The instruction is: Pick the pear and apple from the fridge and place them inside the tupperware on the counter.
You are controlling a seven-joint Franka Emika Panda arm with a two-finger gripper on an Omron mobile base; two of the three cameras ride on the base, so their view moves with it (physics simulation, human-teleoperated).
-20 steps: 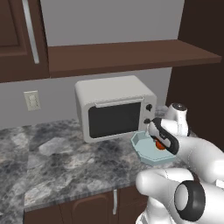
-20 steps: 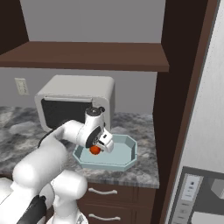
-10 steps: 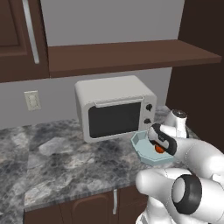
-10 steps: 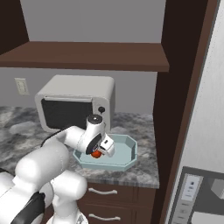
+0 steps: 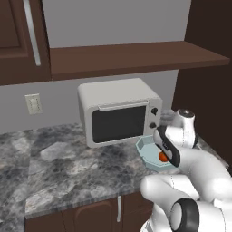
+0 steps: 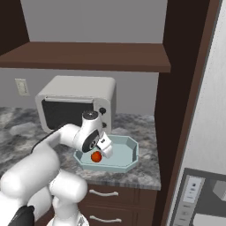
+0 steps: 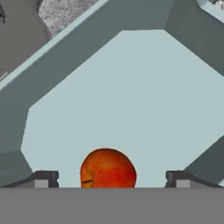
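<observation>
Red-orange apple (image 5: 162,157), left base view: it sits low inside the pale blue tupperware (image 5: 146,149) on the grey marbled counter (image 5: 68,172), just in front of the white microwave (image 5: 118,111). The arm's wrist hides most of the tray, and the hand (image 5: 165,153) hangs directly over the fruit, presumably because this is the drop point.

Right base view: the apple (image 6: 96,156) lies near the tray's left wall, within the tupperware (image 6: 126,155), under the hand (image 6: 101,152). The fridge (image 6: 205,145) stands at the right edge, well apart.

Hand view: both fingertips (image 7: 43,178) stand wide, each clear of the apple (image 7: 108,169), so the fruit appears released onto the tupperware floor (image 7: 131,100) rather than gripped. Being ball-shaped, the apple has no clear long axis; a dark mark on its left side may be the stem, pointing sideways, though this is uncertain.
</observation>
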